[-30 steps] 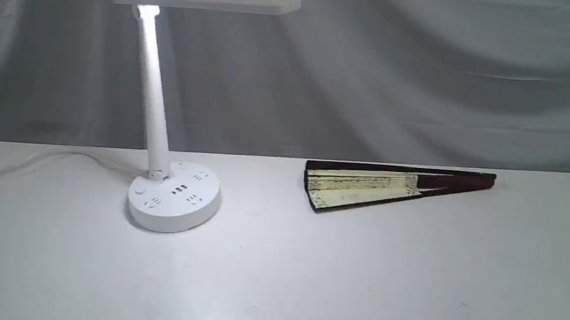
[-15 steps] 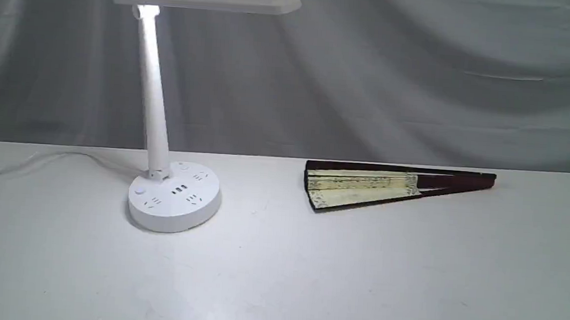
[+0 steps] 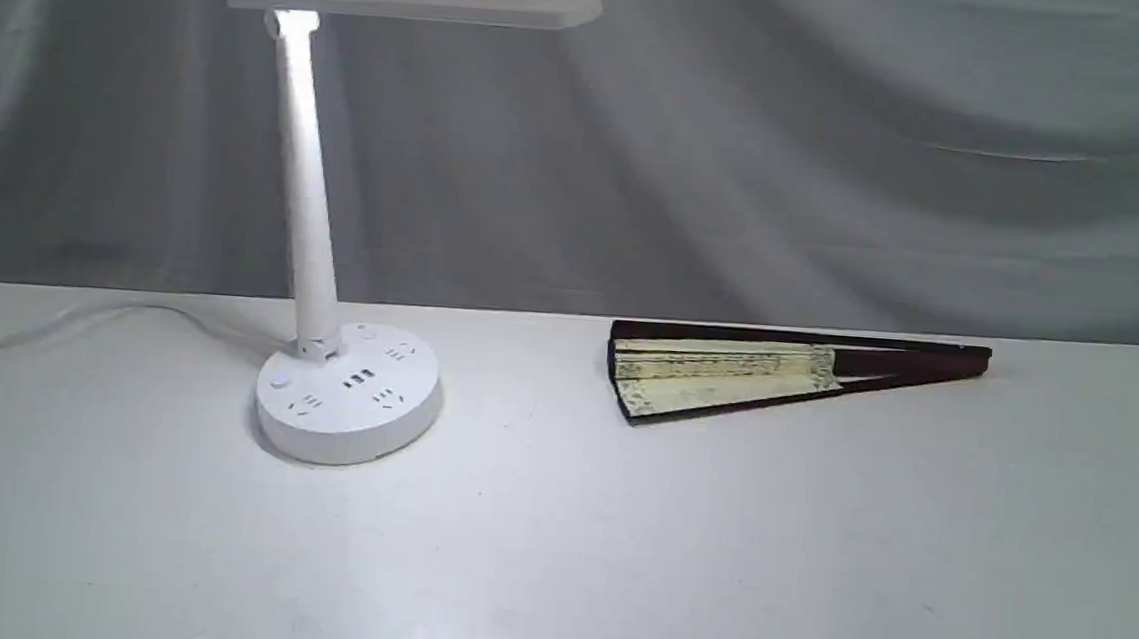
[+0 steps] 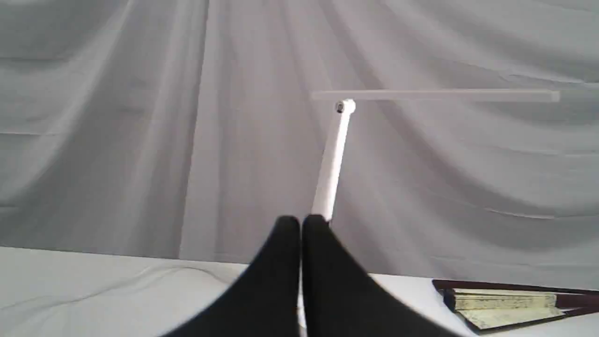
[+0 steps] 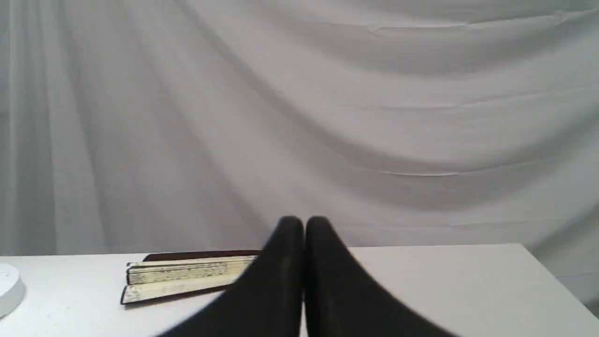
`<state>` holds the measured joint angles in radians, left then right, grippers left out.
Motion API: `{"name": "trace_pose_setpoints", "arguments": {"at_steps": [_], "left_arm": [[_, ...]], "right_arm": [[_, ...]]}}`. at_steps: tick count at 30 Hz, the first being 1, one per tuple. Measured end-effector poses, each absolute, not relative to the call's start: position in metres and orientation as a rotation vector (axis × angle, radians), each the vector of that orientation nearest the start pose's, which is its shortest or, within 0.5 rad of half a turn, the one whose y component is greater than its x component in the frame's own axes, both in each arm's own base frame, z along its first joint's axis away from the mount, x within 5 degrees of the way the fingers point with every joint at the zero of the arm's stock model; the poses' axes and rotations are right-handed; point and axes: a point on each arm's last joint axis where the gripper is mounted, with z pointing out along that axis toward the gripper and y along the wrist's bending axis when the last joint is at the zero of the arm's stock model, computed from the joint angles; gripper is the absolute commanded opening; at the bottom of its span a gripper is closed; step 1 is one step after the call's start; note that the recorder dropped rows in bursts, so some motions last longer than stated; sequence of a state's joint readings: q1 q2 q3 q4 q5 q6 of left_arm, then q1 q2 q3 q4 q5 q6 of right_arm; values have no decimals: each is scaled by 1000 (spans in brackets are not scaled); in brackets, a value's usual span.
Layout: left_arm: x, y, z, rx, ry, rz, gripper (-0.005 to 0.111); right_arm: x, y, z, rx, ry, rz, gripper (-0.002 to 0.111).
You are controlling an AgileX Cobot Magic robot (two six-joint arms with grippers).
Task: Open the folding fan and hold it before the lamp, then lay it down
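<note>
- Grey draped cloth (image 3: 843, 128) hangs behind a white table (image 3: 672, 567); neither arm shows in the exterior view.
- The lamp (image 3: 309, 201) stands on the left, its flat head reaching toward the right and apparently lit.
- The folding fan (image 3: 726, 373) lies flat on the far right part of the table, well apart from the lamp. It is almost closed, only slightly splayed. Its cream paper end faces left toward the lamp and its pivot end points right.
- The left gripper (image 4: 301, 225) hangs off the table with its black fingers pressed together and nothing between them. The right gripper (image 5: 304, 225) is the same, empty and closed, with the fan on the table beyond it.
- The fan looks light. Its dark wooden guards should be stiff, perhaps a little slick. The pleated paper is thin and would likely crease or tear under a pinch.
- The best hold is probably on the guards, not the paper: one gripper near the pivot end, the other on the upper guard further out, to swing it open. The small gap between the guards offers a way in. Both grippers would have to open first.
</note>
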<state>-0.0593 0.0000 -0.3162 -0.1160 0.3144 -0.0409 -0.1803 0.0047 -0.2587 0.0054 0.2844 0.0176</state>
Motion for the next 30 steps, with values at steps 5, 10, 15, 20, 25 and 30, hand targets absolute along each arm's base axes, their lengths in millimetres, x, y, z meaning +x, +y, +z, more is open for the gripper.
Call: {"name": "trace_pose_setpoints", "arguments": {"at_steps": [5,10,15,20,25,30], "left_arm": [[15,-6,311,-27,1499,-209,0],[4,-6,326,-18,1505,-217,0],[1,-6,329,-17,1508,-224,0],[1,-7,328,-18,1514,-228,0],[1,-7,329,-18,1514,-228,0],[8,-7,330,-22,1549,-235,1]], "right_arm": [[28,-5,285,157,1552,-121,0],[26,-2,289,178,1563,-63,0],[26,1,289,205,1564,13,0],[27,1,288,209,1566,23,0],[27,1,288,209,1565,25,0],[35,-1,287,225,1618,33,0]]}}
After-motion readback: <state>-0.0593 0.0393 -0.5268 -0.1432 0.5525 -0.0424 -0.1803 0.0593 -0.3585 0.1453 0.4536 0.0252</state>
